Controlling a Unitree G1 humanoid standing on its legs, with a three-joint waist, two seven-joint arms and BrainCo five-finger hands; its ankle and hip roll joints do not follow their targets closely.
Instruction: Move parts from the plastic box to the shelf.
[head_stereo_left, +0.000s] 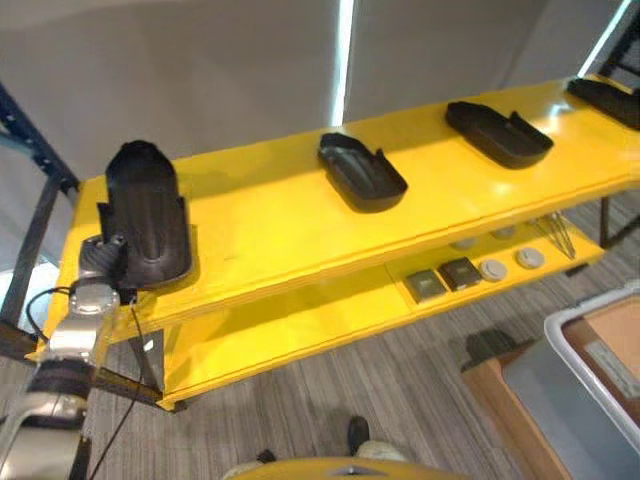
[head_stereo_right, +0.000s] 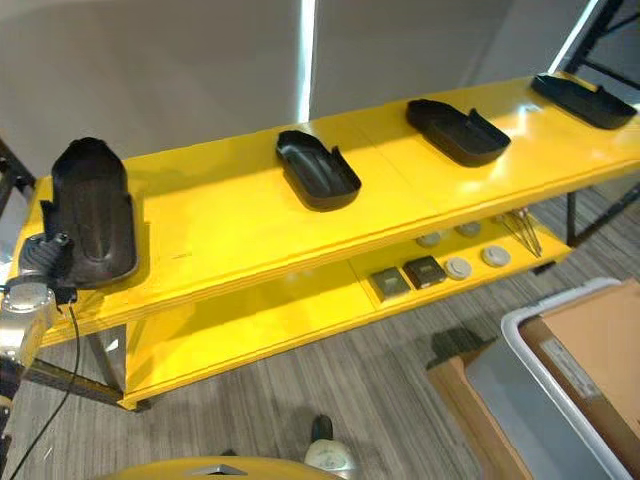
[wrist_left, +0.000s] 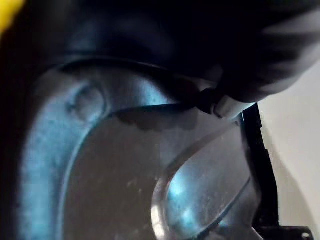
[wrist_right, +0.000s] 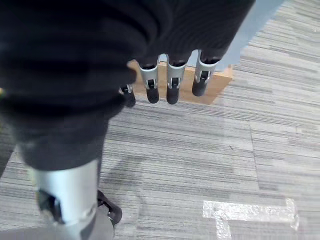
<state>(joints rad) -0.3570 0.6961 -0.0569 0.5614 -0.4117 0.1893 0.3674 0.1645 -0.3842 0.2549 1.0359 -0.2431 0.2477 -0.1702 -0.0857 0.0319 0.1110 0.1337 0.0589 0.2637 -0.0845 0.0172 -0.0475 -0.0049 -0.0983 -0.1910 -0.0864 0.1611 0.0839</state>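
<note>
Left hand (head_stereo_left: 103, 258) at black part (head_stereo_left: 148, 215), grip unclear, part lengthwise across shelf (head_stereo_left: 280, 215)

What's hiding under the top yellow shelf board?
On the lower yellow shelf lie two dark square blocks and round grey discs. The top yellow shelf board covers whatever sits further back.
</note>
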